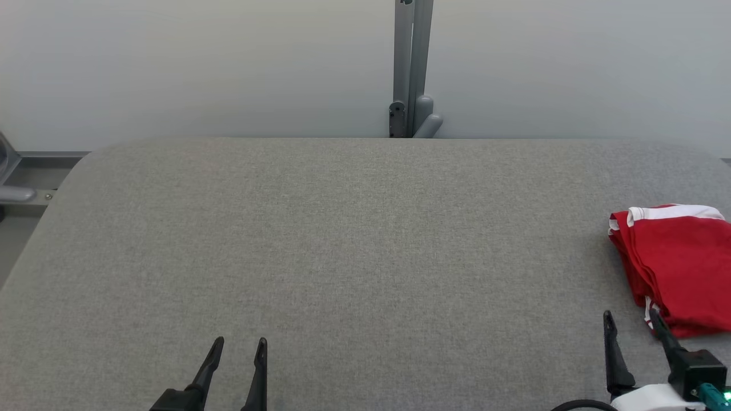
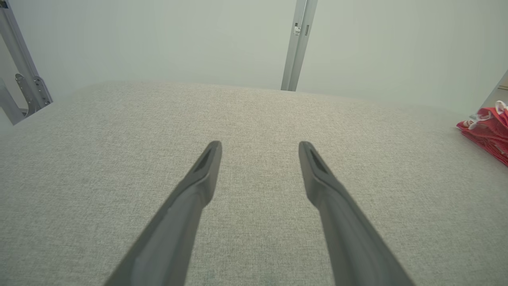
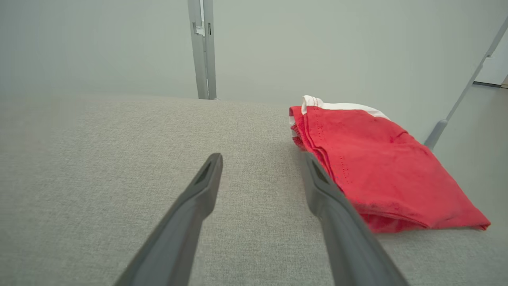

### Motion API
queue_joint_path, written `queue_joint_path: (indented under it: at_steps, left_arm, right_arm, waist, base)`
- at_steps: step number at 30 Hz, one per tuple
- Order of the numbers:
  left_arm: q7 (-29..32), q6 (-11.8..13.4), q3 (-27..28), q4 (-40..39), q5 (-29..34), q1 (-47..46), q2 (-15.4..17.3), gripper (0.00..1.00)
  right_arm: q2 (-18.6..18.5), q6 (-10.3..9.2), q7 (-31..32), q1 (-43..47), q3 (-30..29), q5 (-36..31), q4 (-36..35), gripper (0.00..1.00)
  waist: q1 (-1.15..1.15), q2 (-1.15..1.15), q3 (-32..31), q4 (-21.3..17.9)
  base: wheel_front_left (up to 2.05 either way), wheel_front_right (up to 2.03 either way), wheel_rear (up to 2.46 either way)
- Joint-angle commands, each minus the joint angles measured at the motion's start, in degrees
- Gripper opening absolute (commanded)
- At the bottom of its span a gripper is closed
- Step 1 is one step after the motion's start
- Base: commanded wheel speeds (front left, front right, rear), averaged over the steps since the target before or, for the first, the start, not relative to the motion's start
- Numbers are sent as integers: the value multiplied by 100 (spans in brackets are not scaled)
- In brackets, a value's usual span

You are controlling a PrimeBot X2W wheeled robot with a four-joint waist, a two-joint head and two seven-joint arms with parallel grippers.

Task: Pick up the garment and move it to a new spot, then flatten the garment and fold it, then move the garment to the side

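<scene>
My right claw is spread wide and pinches nothing. Its outer finger lies just beside the near left edge of the garment. I cannot tell from the wrist view whether it brushes the cloth. My left claw is also spread and empty, low over the bare near-left part of the desk, well apart from the garment.

The red garment with white trim sits as a stack of layers at the desk's right edge. Part of it runs out of the head view, and its layered edges face the right claw. From that I judge the fold made and the garment set to the side, so the step in hand is getting the claw clear.

To do that well, I keep the fingers spread and lift a little before pulling back, so the outer finger does not catch the stacked edges or the white trim and peel the top layer open. I retreat along the fingers' own line, away from the cloth, not sideways across it. The left claw needs no part in this and is best left where it is. The grey post behind the desk is far from either arm.
</scene>
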Motion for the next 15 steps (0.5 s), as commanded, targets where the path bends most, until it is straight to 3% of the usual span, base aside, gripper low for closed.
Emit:
queue_joint_path:
  at_steps: [1, 2, 6, 15]
  left_arm:
    - [4, -14, -32, 6, 45, -68, 16, 100]
    - [0, 0, -22, 11, 29, 4, -2, 0]
    - [13, 3, -23, 156, -71, 87, -4, 0]
    - [192, 12, 67, 133, -1035, -71, 61, 0]
  right_arm:
    - [-21, -10, -15, 38, 45, -93, -23, 100]
    - [24, 2, 1, 0, 73, -58, 20, 0]
    - [70, 2, 57, -12, 44, 50, 236, 0]
    - [60, 1, 335, -187, 52, 1079, 263, 0]
  waist:
    - [0, 68, -1, 5]
    - [0, 0, -1, 4]
    - [0, 1, 1, 2]
    - [0, 5, 26, -35]
  base:
    - [0, 0, 0]
    - [0, 0, 0]
    - [0, 0, 0]
    - [0, 0, 0]
